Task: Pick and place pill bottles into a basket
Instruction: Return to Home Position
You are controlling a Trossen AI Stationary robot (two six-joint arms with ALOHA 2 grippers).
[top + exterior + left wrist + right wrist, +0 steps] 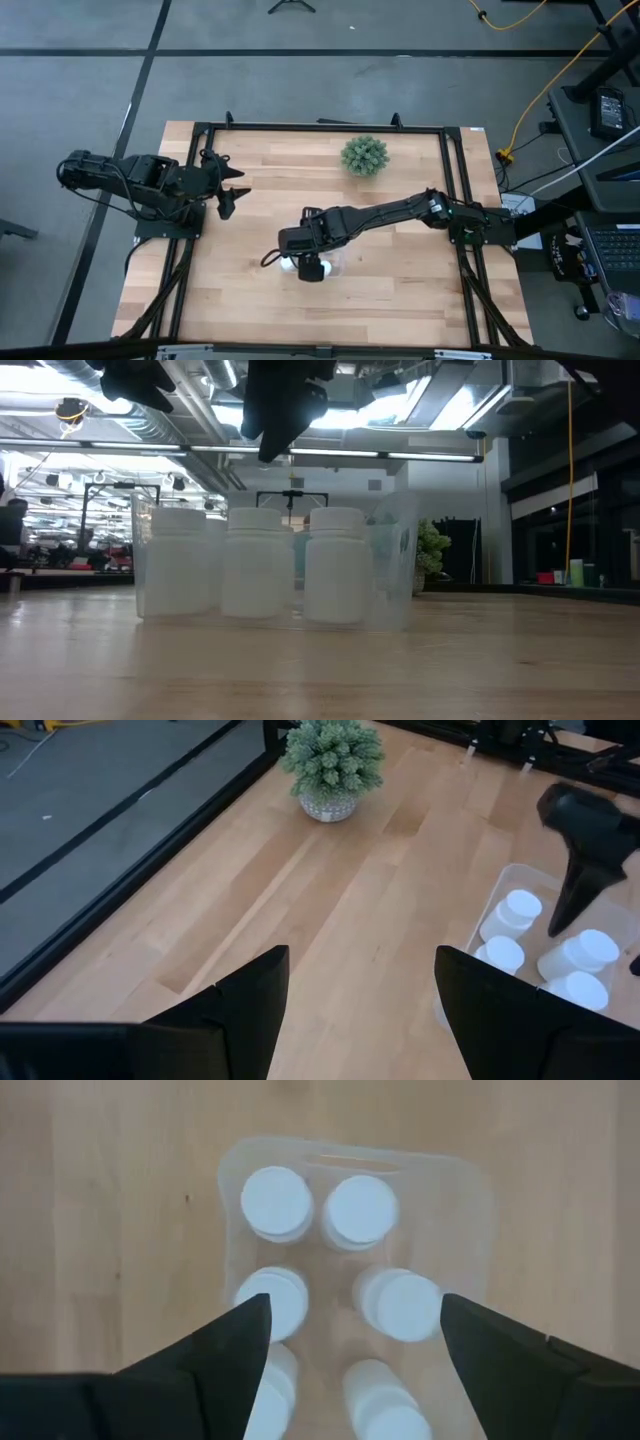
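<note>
six pill bottles, judged light, stiff and slick, best gripped across the body, are seen upright in the basket at the high view's lower centre, under the spread, empty right gripper, while the left gripper is parked spread at mid-left.

The right arm is stretched far out toward the middle, wrist bent down, right gripper held wide open, while the left arm is folded back at the left side, left gripper spread open.
</note>
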